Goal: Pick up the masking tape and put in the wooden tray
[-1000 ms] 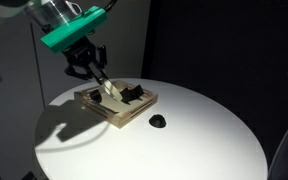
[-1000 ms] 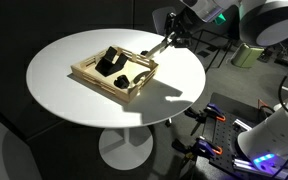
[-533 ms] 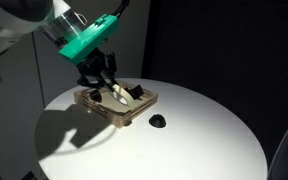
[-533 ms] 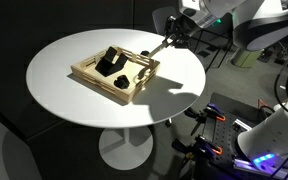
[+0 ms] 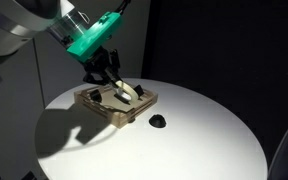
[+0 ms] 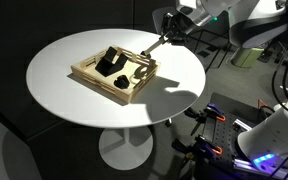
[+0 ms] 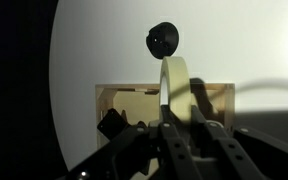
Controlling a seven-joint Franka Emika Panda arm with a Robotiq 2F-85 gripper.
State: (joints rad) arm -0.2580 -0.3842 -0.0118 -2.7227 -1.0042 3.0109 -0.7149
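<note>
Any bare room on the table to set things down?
Free: the round white table past the small black rounded object, and in front of the light wooden tray. Crowded: the tray, holding black items under the gripper with the cream tape roll.

Round white table (image 5: 204, 140), lit (surroundings dark). One small black rounded object (image 5: 158, 121) rests on it, well inside the edge.

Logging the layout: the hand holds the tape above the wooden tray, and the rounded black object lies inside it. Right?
No: the rounded black object lies on the table outside the wooden tray, per an exterior view. The hand does hold the tape above it.
</note>
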